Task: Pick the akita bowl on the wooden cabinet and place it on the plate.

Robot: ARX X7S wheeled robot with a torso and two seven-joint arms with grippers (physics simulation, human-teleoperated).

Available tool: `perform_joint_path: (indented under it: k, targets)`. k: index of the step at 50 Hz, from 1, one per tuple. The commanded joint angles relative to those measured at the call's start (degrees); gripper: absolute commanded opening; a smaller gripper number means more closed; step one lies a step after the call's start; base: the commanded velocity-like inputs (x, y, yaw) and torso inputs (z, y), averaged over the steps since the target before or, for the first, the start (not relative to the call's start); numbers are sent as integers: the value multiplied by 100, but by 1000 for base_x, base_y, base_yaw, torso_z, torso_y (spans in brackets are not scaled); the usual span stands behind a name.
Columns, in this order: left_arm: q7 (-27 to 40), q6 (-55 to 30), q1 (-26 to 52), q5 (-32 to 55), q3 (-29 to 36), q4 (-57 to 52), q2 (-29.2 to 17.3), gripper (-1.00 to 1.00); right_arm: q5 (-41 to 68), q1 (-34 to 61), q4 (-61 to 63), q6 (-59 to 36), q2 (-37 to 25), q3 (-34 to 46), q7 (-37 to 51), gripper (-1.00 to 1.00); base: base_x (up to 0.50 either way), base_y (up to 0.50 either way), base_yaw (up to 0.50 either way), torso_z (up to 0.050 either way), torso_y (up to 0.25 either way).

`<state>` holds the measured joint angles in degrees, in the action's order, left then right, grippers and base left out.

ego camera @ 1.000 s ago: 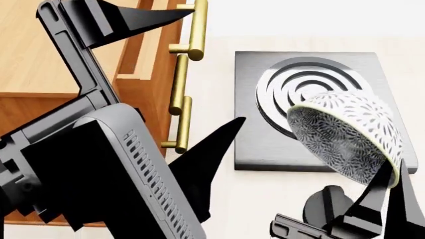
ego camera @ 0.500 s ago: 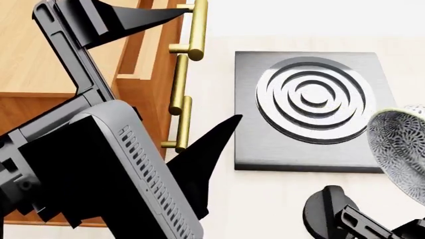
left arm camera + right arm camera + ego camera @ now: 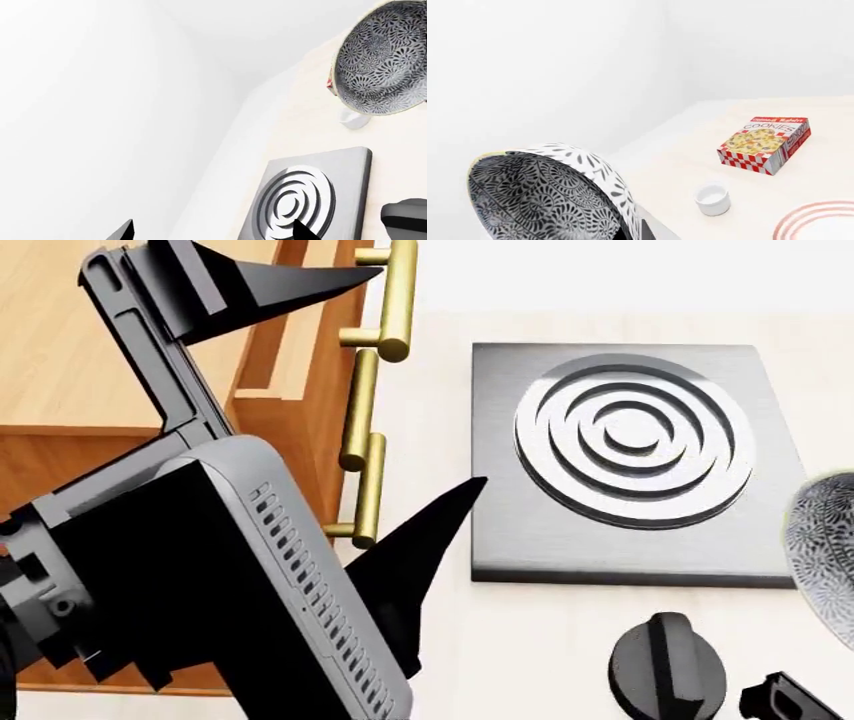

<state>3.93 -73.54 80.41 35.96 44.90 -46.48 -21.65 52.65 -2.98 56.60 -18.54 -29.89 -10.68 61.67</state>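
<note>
A simulated kitchen: a square stove (image 3: 627, 475) with ringed burner lies on the pale tabletop (image 3: 694, 155), with a cookie box (image 3: 764, 144), white cup (image 3: 712, 199) and red-ringed plate (image 3: 820, 222).

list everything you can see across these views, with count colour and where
bowl: one, white with grey-black speckles, held tilted in the air by the right pincer
cabinet: one, orange-brown wood, brass handles, left of the stove
stove: one, dark grey, ringed burner, on the counter
knob: one, black, near side of the stove
plate: one, white with red rings, only partly seen
cup: one, white, between plate and box
cookie box: one, red and white, beyond the cup
left pincer: black, open, by the cabinet
</note>
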Motion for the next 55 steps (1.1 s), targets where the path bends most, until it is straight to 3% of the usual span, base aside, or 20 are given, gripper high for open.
perform_joint_path:
  k: [1, 10, 24, 36, 55]
  targets:
    - [29, 54, -11, 3, 16, 37, -29, 100, 665, -500, 99, 993, 127, -713, -687, -100, 0, 0, 0, 0, 10]
    - [68, 150, -94, -24, 58, 48, -87, 100, 986, -732, 9, 1470, 295, -834, -1151, -100, 0, 0, 0, 0, 0]
    - [113, 297, -227, -38, 72, 64, -175, 100, 1572, -408, -327, 1622, 242, -860, -930, -100, 0, 0, 0, 0, 0]
    - [156, 385, -302, -45, 66, 73, -241, 100, 3793, -54, -1067, 2165, 335, -923, -1430, -100, 0, 0, 0, 0, 0]
    - [205, 430, -348, -7, 40, 79, -294, 100, 4355, -87, -1224, 2492, 533, -1144, -1578, -100, 0, 0, 0, 0, 1]
